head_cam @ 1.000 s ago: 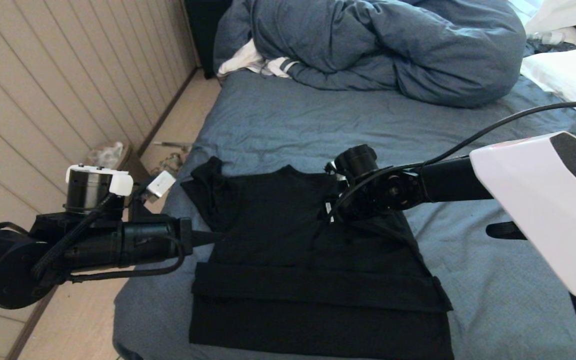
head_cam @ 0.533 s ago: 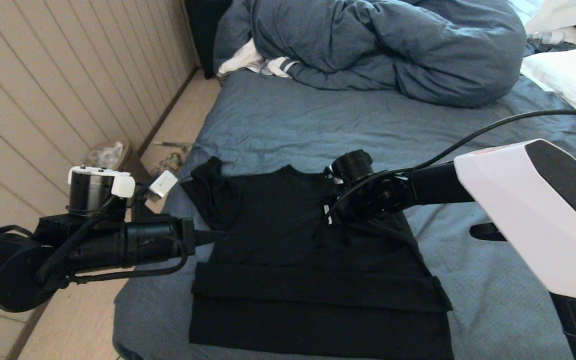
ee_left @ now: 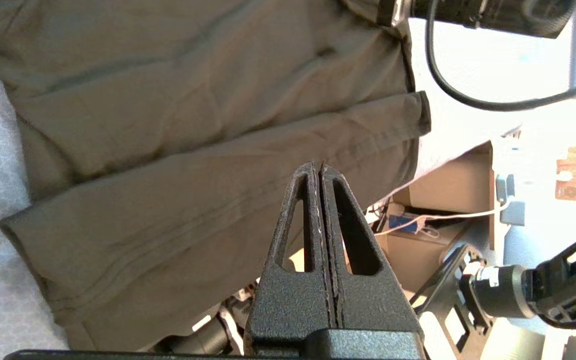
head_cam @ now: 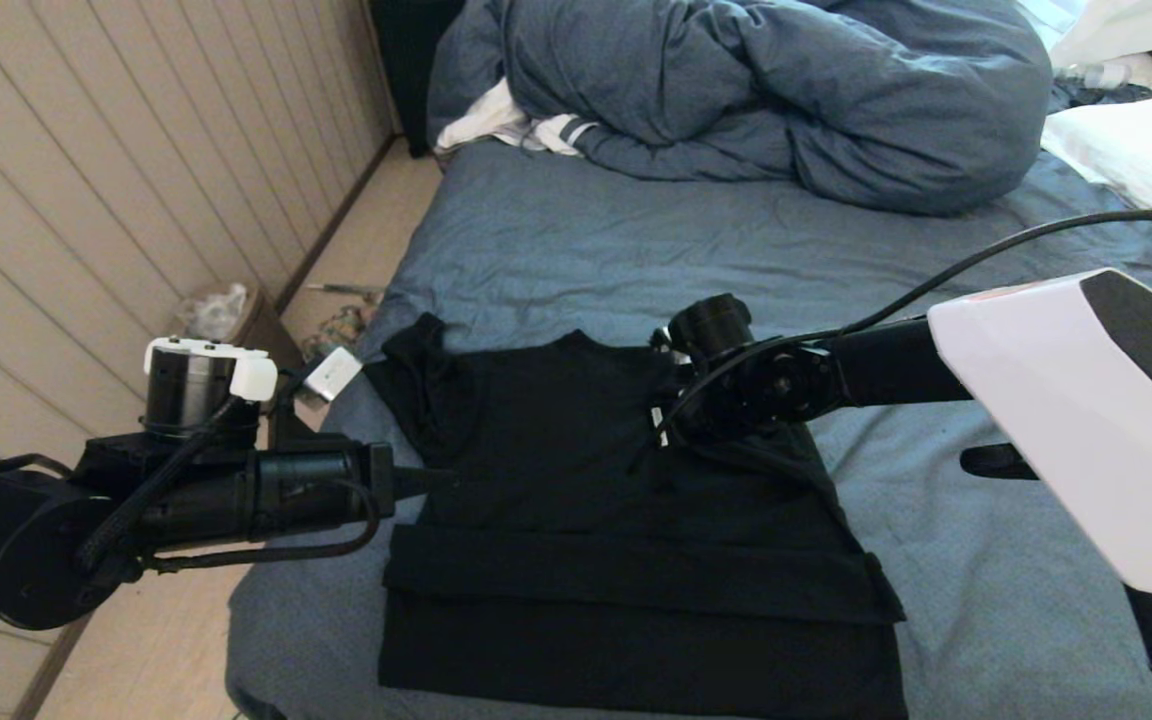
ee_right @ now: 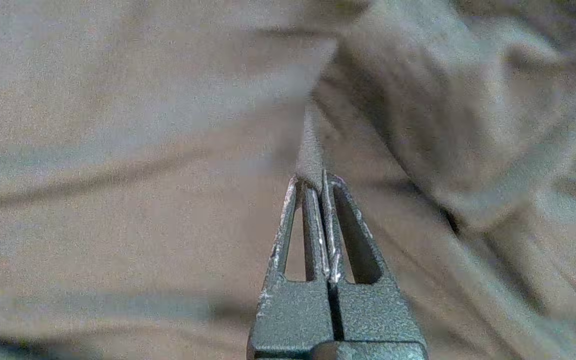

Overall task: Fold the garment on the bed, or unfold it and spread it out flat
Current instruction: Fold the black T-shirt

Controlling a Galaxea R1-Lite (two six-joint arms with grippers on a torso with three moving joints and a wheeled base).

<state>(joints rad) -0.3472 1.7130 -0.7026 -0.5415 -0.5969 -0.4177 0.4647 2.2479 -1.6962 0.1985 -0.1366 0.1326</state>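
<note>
The black garment (head_cam: 576,500) lies on the bed (head_cam: 636,240) near its front left corner, with its bottom part folded up into a band across the front. My left gripper (head_cam: 441,479) is shut at the shirt's left edge, level with its middle. In the left wrist view its tips (ee_left: 320,167) are pressed together over the cloth (ee_left: 193,150) with nothing between them. My right gripper (head_cam: 644,458) is down on the shirt's right shoulder area. Its tips (ee_right: 313,175) are shut on a thin raised ridge of the fabric (ee_right: 310,145).
A bunched blue-grey duvet (head_cam: 756,90) and a white-and-striped cloth (head_cam: 506,125) lie at the far end of the bed. A white pillow (head_cam: 1136,150) is at the far right. Left of the bed are the floor, some clutter (head_cam: 226,310) and a panelled wall.
My right gripper has gone from open to shut on the shirt's fabric, with the arm dipping and coming back a little. The left arm has edged slightly right.
</note>
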